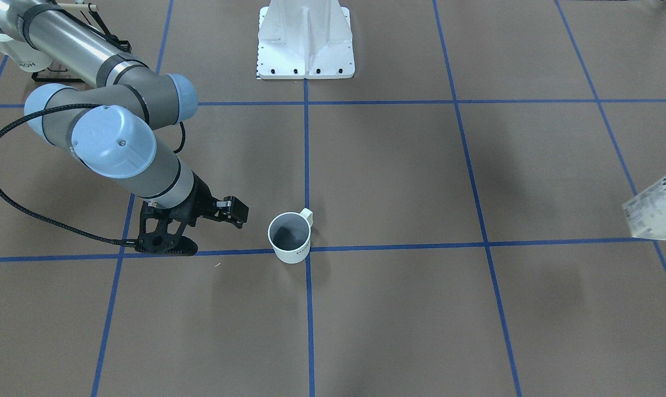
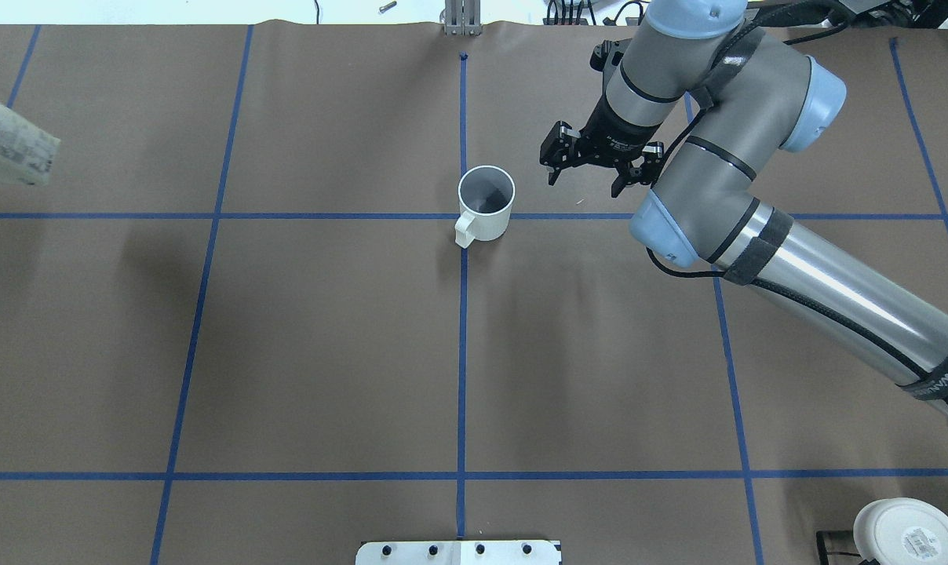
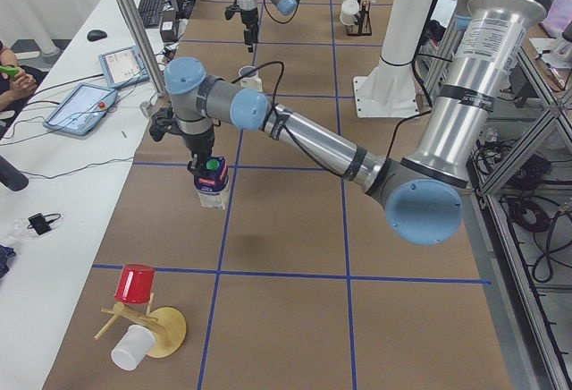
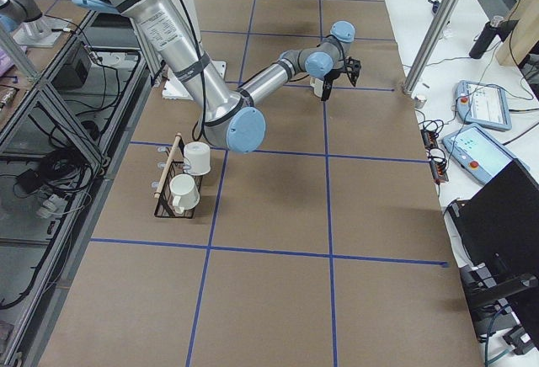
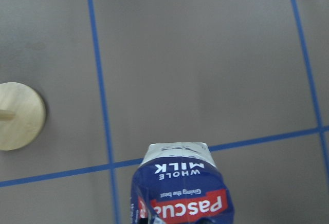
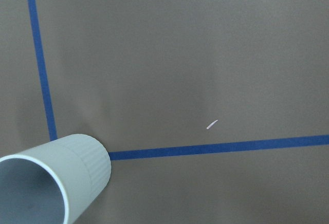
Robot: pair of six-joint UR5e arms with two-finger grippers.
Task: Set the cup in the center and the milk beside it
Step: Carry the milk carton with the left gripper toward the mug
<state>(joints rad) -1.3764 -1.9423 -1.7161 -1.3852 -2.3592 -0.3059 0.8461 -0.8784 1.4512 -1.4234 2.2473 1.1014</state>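
The cup [image 2: 486, 202] is a white mug standing upright at the center tape crossing [image 2: 464, 216], its handle slanting left and toward the robot. It also shows in the front view [image 1: 290, 237] and the right wrist view [image 6: 51, 183]. My right gripper [image 2: 584, 184] is open and empty, a short way to the right of the cup and apart from it. My left gripper [image 3: 207, 168] holds the milk carton [image 3: 212, 186] by its top, above the table near the left end. The carton shows in the left wrist view [image 5: 180, 188] and at the overhead view's left edge [image 2: 15, 149].
A white base plate [image 2: 458, 552] sits at the robot's edge of the table. A rack with two white mugs [image 4: 181, 182] stands at the right end. A wooden stand with a red cup [image 3: 138, 296] stands at the left end. Tablets [image 3: 80, 104] lie along the far side.
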